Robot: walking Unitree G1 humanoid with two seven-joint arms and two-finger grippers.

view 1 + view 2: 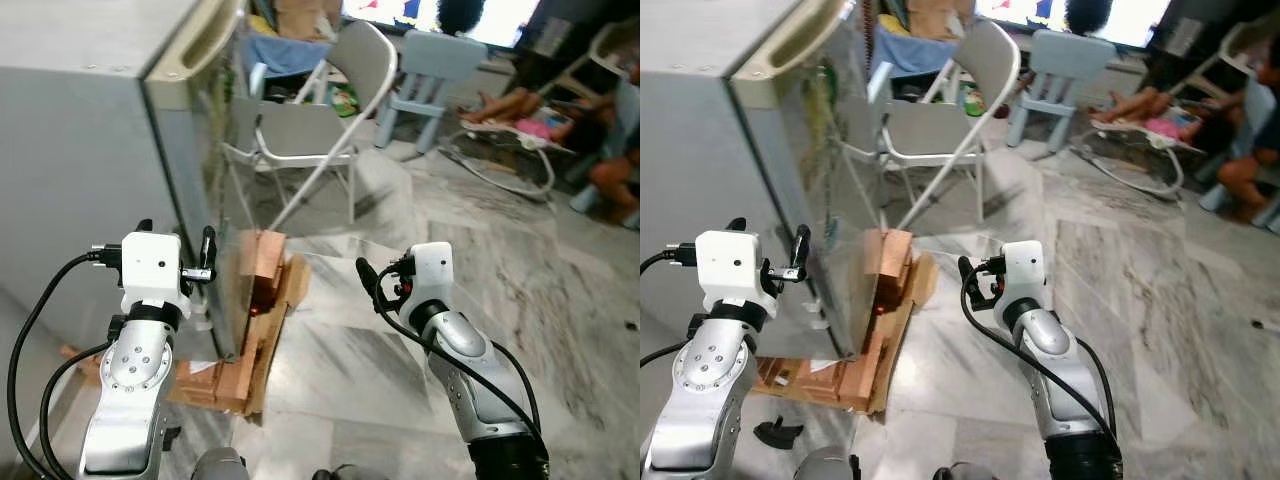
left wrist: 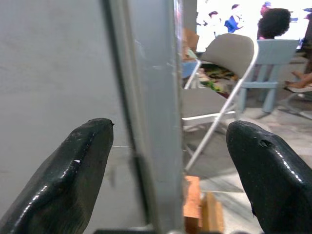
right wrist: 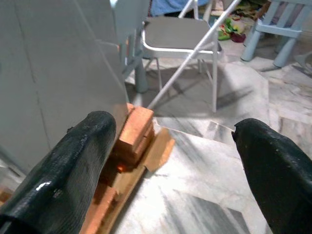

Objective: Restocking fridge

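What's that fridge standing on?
Wooden blocks on flattened cardboard show under the fridge at its front corner and along its base. How far they run beneath it is hidden by the fridge body. The left gripper hovers open at the door edge.

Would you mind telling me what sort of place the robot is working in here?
Most likely a lived-in family home: a grey fridge on a marble floor, a folding chair, and a child's blue chair.

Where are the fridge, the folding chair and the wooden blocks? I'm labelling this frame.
fridge [image 1: 70, 190], left eye view, on its grey side wall.
folding chair [image 1: 300, 128], left eye view, on the seat.
wooden blocks [image 1: 886, 255], right eye view, on the top block beside the fridge.
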